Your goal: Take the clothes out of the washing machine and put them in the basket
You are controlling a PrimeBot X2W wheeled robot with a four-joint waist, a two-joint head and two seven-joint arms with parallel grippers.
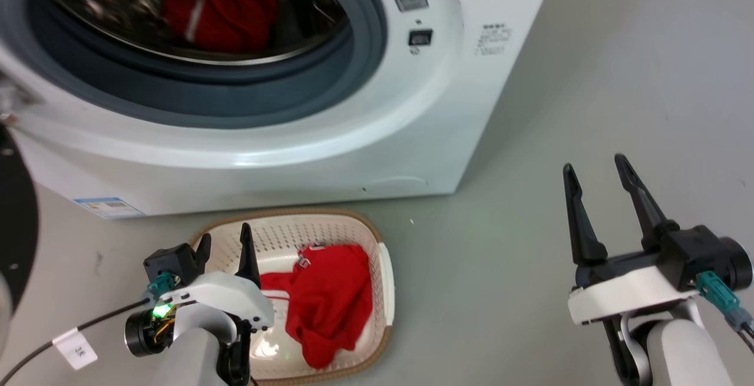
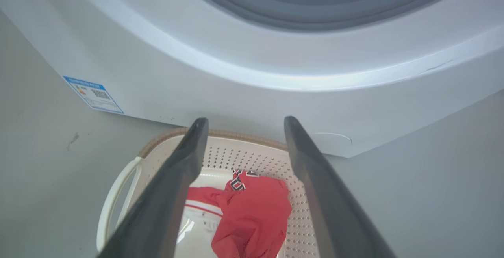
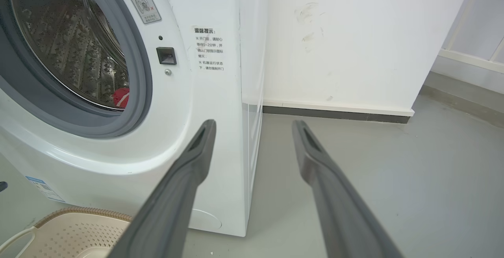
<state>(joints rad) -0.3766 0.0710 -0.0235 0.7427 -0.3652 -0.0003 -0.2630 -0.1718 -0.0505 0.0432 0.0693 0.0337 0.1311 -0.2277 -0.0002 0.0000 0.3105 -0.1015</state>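
Note:
The white washing machine (image 1: pixel 412 138) stands with its porthole uncovered, and red clothes (image 1: pixel 227 9) lie in its steel drum. On the floor in front sits the cream basket (image 1: pixel 386 268), and a red garment (image 1: pixel 330 303) lies inside it. My left gripper (image 1: pixel 225 240) hovers open over the basket's left side with nothing between its fingers. From the left wrist, the same garment (image 2: pixel 256 218) shows below the spread fingers (image 2: pixel 185 159). My right gripper (image 1: pixel 595 171) is open and empty over bare floor, to the right of the machine. A patch of red cloth (image 3: pixel 121 97) shows in the drum.
The dark edge of the machine's door (image 1: pixel 15 221) curves in at the far left. Grey floor (image 1: pixel 618 79) stretches to the right of the machine. A white wall (image 3: pixel 354 33) with a dark skirting strip stands behind it. A cable with a white tag (image 1: pixel 76 347) trails from my left wrist.

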